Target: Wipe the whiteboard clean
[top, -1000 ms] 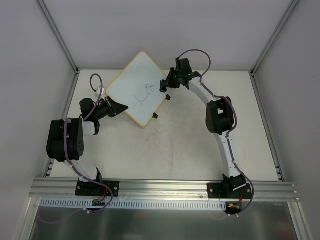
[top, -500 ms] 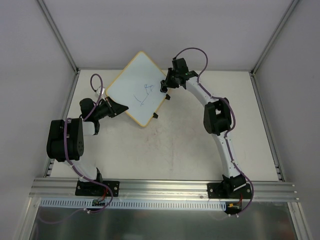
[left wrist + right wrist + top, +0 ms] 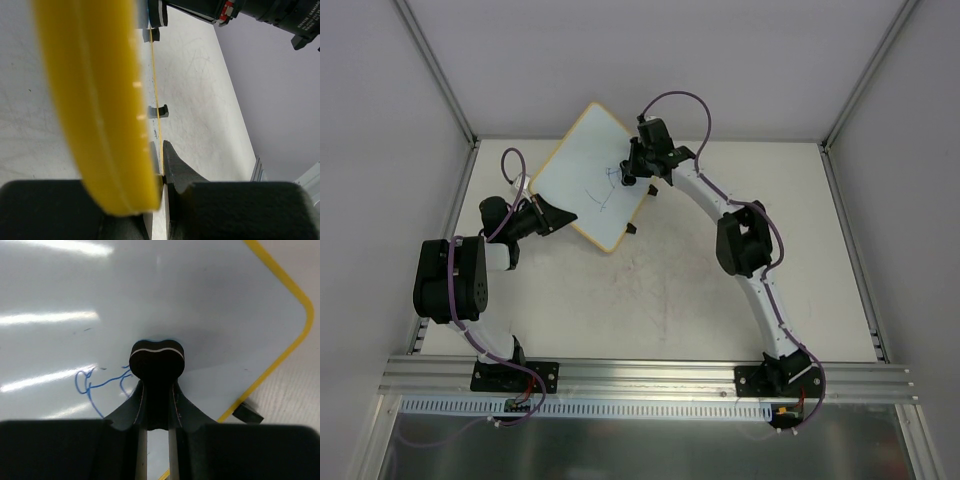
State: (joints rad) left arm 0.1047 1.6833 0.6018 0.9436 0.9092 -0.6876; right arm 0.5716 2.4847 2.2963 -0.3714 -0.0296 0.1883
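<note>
The whiteboard (image 3: 578, 175) lies tilted as a diamond at the back left, with a yellow frame and blue pen scribbles (image 3: 610, 184). My left gripper (image 3: 558, 215) is shut on its lower left edge; in the left wrist view the yellow frame (image 3: 100, 100) fills the left and the jaws (image 3: 162, 175) pinch it. My right gripper (image 3: 632, 172) is over the board's right part, shut on a small black eraser (image 3: 157, 359). The eraser's head rests against the white surface (image 3: 175, 295), just right of the blue scribbles (image 3: 90, 385).
Two black clip feet (image 3: 632, 231) (image 3: 656, 193) stick out from the board's lower right edge; one shows in the right wrist view (image 3: 248, 413) and both in the left wrist view (image 3: 159, 112). White walls enclose the table at the back and sides.
My right gripper has moved left from the board's right corner onto its surface, up to the scribbles. The left gripper has stayed put, but the board has turned a little.
</note>
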